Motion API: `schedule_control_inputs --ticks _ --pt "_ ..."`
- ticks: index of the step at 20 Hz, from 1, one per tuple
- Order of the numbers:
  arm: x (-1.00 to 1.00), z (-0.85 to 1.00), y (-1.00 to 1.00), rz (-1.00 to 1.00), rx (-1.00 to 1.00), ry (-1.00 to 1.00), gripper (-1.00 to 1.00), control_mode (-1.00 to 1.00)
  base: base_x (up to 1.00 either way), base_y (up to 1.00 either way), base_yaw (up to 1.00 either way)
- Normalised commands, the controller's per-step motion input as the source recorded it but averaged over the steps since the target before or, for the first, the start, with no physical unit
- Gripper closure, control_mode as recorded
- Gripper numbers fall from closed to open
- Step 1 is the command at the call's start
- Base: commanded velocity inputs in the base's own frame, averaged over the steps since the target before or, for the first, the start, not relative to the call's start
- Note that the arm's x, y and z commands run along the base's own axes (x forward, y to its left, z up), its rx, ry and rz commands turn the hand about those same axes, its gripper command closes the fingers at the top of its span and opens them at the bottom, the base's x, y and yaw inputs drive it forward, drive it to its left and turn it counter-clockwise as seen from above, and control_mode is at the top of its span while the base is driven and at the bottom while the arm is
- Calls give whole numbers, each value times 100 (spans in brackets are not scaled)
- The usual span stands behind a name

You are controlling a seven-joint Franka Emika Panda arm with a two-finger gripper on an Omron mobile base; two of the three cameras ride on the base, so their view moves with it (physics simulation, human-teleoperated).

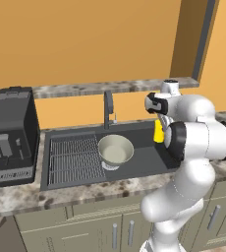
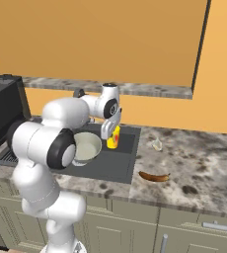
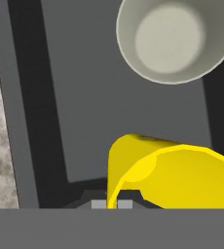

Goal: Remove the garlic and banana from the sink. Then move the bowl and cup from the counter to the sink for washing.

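From the left base view, the wide round grey metallic bowl with its pale cream inside (image 1: 116, 149) sits in the large dark grey rectangular sink (image 1: 149, 160), right beside the ribbed wire rack section (image 1: 74, 158) and in front of the dark faucet (image 1: 108, 108). The small bright yellow cup (image 1: 158, 131) hangs over the sink's right end, half hidden behind the white arm. A black coffee machine (image 1: 13, 133) stands on the speckled stone surface (image 1: 16, 197) to the left.

Over to the right base view: the gripper (image 2: 110, 132) points down over the sink, clamped on the yellow cup, and there's the red mark on its side. The bowl is just left of it in the basin. Out on the surface to the right, the small whitish-cream garlic bulb (image 2: 157, 144) rests near the sink's edge, and the curved orange-yellow banana with dark ends (image 2: 154, 176) lies nearer the front edge, well apart from the garlic.

Hand view now: the cup's rim is pinched between the dark finger tips (image 3: 125, 204), with the cup tilted. Beyond it is the sink floor and the bowl, apart from the cup.
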Motion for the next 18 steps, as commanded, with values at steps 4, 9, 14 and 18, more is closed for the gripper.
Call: schedule_control_inputs --ticks 4,9,14,18 --pt "21 -15 0 0 0 0 100 -100 0 0 0" --pt "15 -16 -1 0 0 0 100 -100 0 0 0" --pt "13 -17 0 0 0 0 100 -100 0 0 0" --pt "13 -17 0 0 0 0 100 -100 0 0 0"
